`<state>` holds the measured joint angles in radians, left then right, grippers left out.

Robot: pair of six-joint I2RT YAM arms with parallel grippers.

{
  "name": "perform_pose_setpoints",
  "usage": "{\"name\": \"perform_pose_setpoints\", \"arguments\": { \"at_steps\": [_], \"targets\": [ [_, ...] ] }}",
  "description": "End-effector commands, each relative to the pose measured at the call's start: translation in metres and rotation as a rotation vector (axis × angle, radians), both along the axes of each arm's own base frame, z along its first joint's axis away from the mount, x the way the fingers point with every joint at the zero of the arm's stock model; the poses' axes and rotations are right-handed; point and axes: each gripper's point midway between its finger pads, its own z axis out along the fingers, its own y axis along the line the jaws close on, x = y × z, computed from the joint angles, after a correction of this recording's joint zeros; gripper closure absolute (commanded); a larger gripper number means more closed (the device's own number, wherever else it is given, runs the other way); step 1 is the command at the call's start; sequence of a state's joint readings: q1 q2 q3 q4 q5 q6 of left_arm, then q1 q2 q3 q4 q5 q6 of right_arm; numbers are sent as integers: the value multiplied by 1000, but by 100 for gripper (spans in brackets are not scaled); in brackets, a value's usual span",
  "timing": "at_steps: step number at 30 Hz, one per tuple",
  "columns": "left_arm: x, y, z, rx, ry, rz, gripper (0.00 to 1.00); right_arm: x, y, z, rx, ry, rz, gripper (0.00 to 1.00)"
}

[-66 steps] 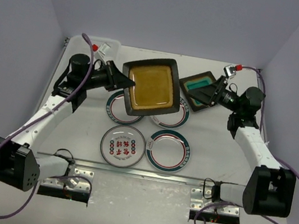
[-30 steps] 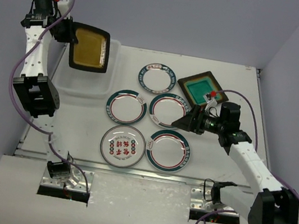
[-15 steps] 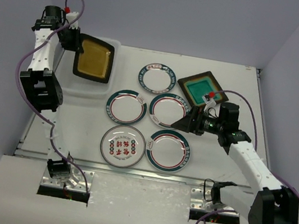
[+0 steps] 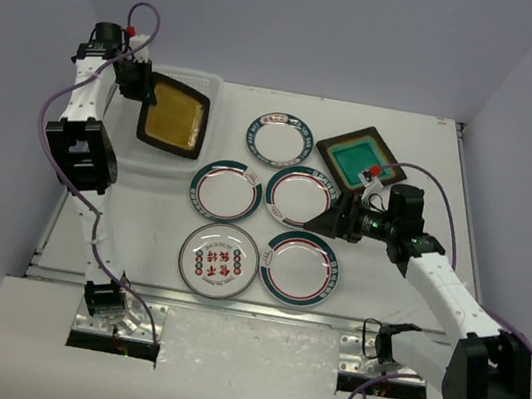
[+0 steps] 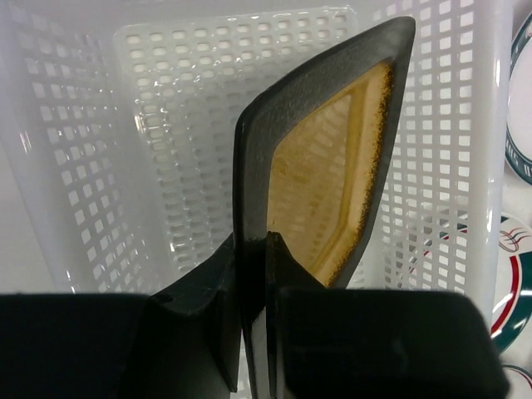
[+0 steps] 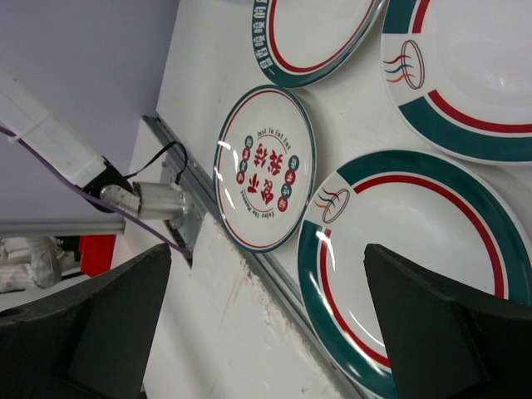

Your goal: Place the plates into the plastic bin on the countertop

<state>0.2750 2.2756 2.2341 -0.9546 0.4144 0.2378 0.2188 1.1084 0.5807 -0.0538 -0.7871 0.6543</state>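
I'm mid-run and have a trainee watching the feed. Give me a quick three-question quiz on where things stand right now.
1. True or false: the left hand is shut on the amber square plate over the plastic bin.
2. How many round plates lie on the countertop?
3. The teal square plate is: A) in the plastic bin, B) flat on the countertop, C) stacked on a round plate.

Key: 1 true; 2 five; 3 B.

The square plate in my left hand is dark brown, amber-centred; the bin behind it is white, grid-perforated.
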Motion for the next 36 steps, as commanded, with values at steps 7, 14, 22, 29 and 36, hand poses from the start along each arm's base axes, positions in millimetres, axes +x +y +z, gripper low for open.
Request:
{"name": "perform_pose_setpoints", "arguments": {
  "at_steps": [7,14,22,29,36],
  "targets": [
    [35,20,9,185,-83,69,70,1,6,3,48,-44,22,1],
    [52,31,0,232,-108,114,66,-1,7,2,60,-39,28,1],
    [67,28,28,218,-199,142,65,1,8,-1,64,-28,30,1],
    [58,4,136,88,-433,222,0,30,-10,-18,-93,68,-139,1],
    [-44,-42,254,-327,-630,362,0,107,-63,-7,-37,77,-474,1]
  ]
}}
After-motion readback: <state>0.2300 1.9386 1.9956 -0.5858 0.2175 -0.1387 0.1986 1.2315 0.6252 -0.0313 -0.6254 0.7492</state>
